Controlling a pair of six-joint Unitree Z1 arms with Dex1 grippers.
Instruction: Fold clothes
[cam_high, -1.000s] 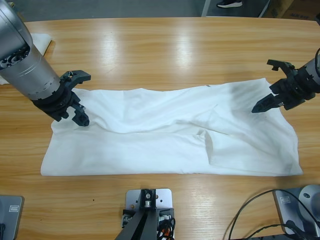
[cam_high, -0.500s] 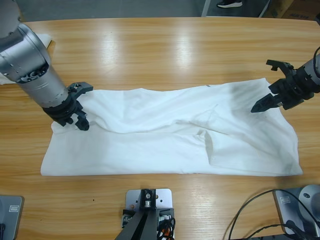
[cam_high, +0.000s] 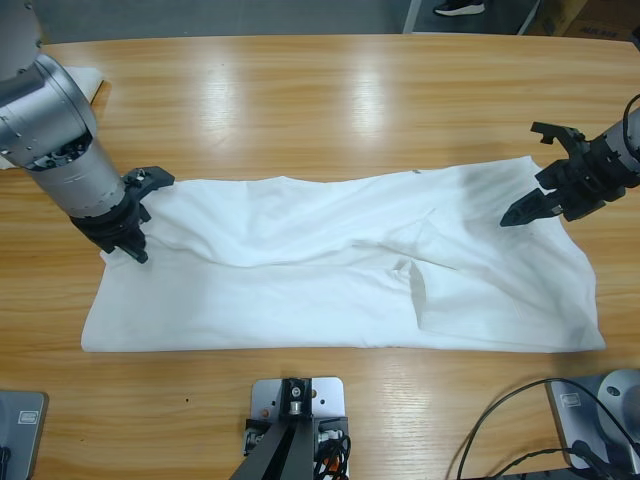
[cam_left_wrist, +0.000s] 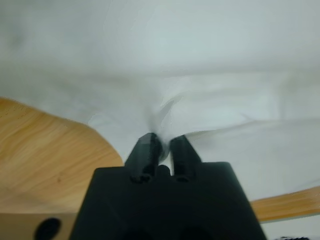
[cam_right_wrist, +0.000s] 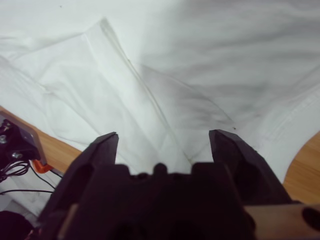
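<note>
1. Wooden table (cam_high: 330, 90) fills the high view, and the white shirt (cam_high: 330, 280) lies spread across its near half, long axis running side to side along the table's length.
2. Left gripper (cam_high: 130, 235) sits at the shirt's left end, near that end's far corner. In its wrist view the jaws are pressed together, pinching a small bunch of the cloth, which puckers up between them.
3. Right gripper (cam_high: 540, 205) is at the shirt's opposite end, over the far corner there. Its jaws are spread wide with nothing between them, and the cloth (cam_right_wrist: 165, 100) lies flat below them.
4. Creases run across the shirt's middle, and a small flap stands up just right of the centre. I cannot tell which end is the neck.
5. My reading is that the step in hand is pulling the shirt's left end outward to straighten it, with the left gripper alone.
6. To do it well, the left gripper should keep its pinch on the cloth while the right one stays clear.
7. The left end should then travel low and evenly outward, so the cloth lies straight and the middle does not drag.
</note>
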